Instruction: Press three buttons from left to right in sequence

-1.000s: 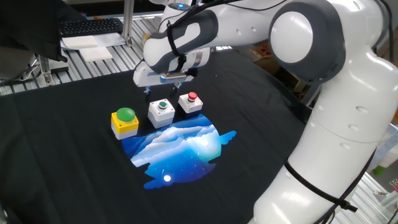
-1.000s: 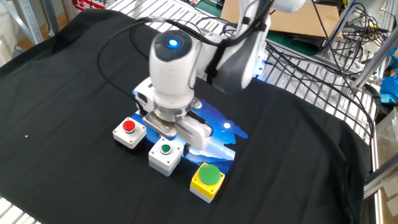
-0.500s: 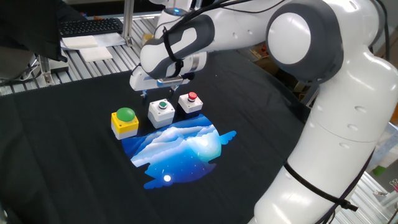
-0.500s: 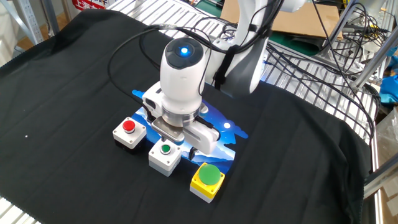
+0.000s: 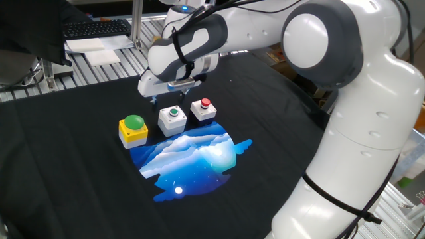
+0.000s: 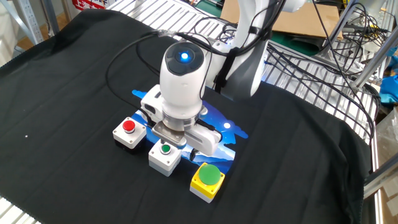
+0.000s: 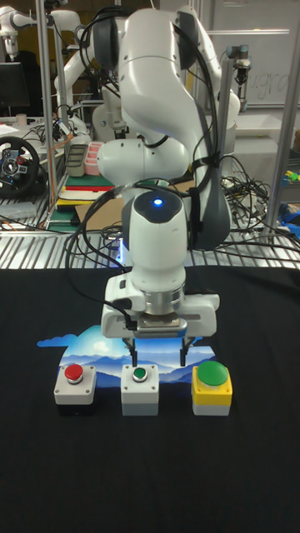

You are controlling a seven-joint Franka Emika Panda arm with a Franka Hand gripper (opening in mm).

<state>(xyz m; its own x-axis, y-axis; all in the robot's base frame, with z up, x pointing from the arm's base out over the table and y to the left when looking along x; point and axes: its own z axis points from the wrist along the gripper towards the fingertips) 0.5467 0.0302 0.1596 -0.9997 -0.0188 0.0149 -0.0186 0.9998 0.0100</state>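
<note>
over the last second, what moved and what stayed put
The gripper shifted along the row of boxes, away from the red-button box toward the yellow box, and hangs above the middle white box. It took hold of nothing. All three boxes stayed in place.

A black cloth (image 5: 80,166) covers the table, with a blue-and-white printed patch (image 5: 192,159) of mountains on it. The cloth lies on a frame of silver metal slats (image 6: 298,68). In one fixed view a black keyboard (image 5: 96,28) and white papers (image 5: 99,50) sit at the far edge. In the other fixed view, black cables (image 6: 329,43) trail over the slats beside a brown cardboard sheet (image 6: 298,22). The tall fixed view shows a cluttered lab with a steering wheel controller (image 7: 21,166), metal posts (image 7: 42,100) and a whiteboard (image 7: 271,75).
</note>
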